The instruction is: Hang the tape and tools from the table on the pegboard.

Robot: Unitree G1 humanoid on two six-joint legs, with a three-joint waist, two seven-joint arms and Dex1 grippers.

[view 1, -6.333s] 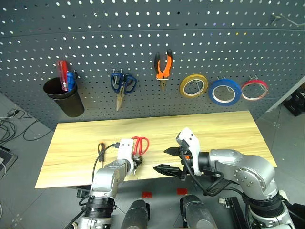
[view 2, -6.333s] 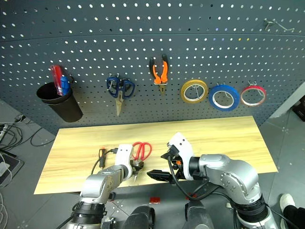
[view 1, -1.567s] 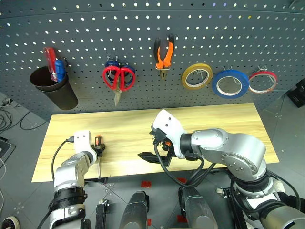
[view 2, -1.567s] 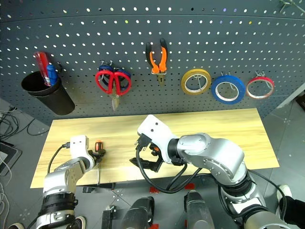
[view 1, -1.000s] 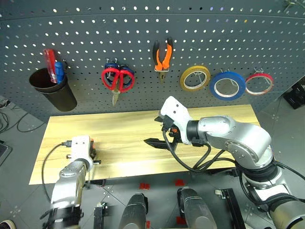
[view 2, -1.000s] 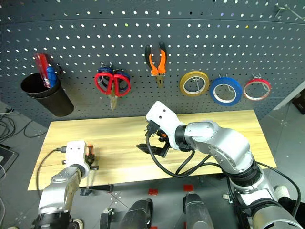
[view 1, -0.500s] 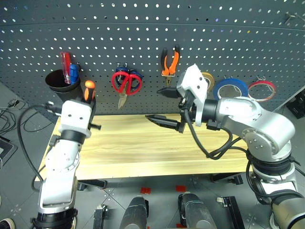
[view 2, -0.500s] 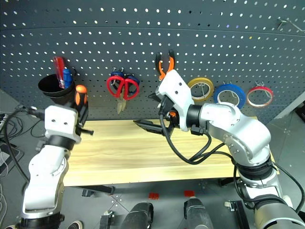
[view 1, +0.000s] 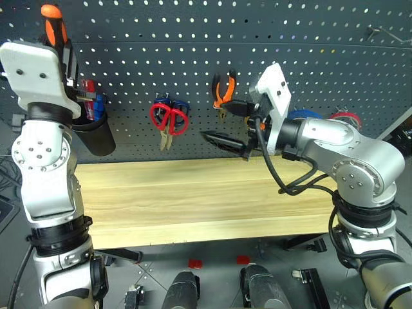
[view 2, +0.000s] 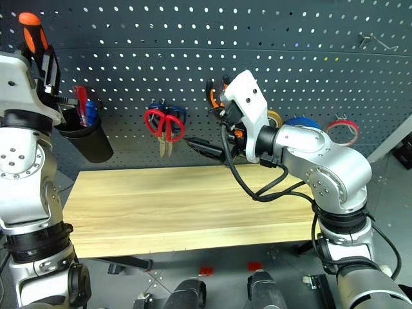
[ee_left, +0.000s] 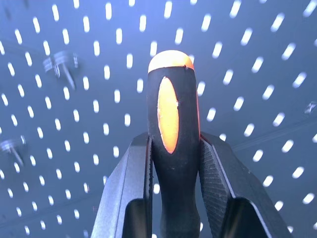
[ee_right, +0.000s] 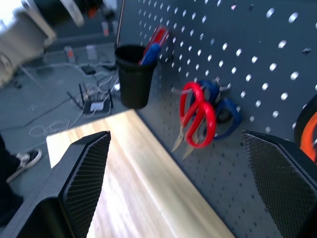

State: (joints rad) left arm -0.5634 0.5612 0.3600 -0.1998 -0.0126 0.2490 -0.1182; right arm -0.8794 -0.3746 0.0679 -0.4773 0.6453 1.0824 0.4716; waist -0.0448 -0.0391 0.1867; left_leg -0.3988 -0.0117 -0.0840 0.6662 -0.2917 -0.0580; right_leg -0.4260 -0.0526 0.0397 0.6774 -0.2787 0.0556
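- Your left tool (ee_left: 174,163) is closed tight on the screwdriver (view 1: 53,19). It holds it up high in front of the pegboard (view 1: 161,51), above the black cup (view 1: 96,135).
- The orange end of the handle points up, and the two fingers (ee_left: 131,188) squeeze the black part.
- Your right tool (view 1: 225,125) is wide open and holds nothing. It is up above the tabletop (view 1: 193,199), near the board.
- The red scissors (view 1: 168,119) hang on the board, in front of the blue scissors (ee_right: 225,111).
- The pliers (view 1: 223,90) hang just behind your right tool.
- The blue tape (view 2: 301,121) hangs on the board too, partly hidden by your right arm.
- A red and a blue screwdriver (ee_right: 152,43) stand in the cup.
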